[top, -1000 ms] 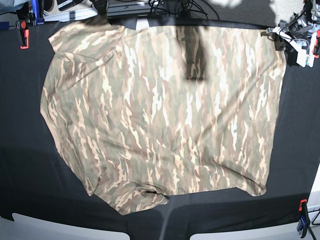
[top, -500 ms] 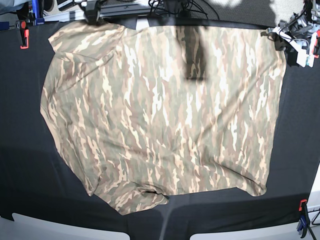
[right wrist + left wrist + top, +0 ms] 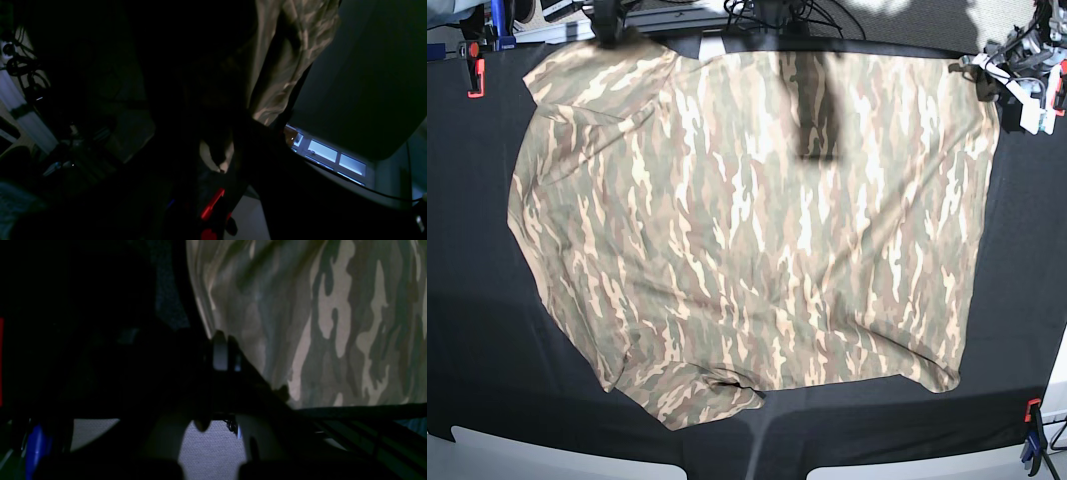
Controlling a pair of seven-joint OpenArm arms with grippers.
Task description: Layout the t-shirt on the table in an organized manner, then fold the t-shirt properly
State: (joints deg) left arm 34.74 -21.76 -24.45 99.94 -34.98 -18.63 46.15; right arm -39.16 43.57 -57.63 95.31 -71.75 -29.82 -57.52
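**Shirt spread wide, folding yet to begin**

We look down on the desk [image 3: 467, 300] and the t-shirt [image 3: 757, 230] lies opened out across most of its black cloth, one layer of camouflage print reaching from the far edge almost to the near rim. The spread looks largely done: the right side runs fairly straight, and the body is flat with only soft ripples. It is not tidy yet, though. At the near left a sleeve [image 3: 692, 390] sits bunched and partly tucked under, and the left edge curves rather than lying square. No fold shows anywhere, so we judge the whole folding half of the job is left.

Up at the far left corner, the right gripper [image 3: 609, 22] sits at the shirt's top edge. In its wrist view, a strip of camouflage cloth [image 3: 283, 66] hangs in front of the dark jaws and is not pinched between them; we read them as part open by the shirt's corner, though that view is very dim.

At the far right corner, the left gripper [image 3: 987, 80] rests by the shirt's edge. Its wrist view shows the jaws drawn together with cloth just beside them; whether any fabric is caught between them we cannot tell.

What we expect remains: straighten that near left sleeve, square the edges, then fold.
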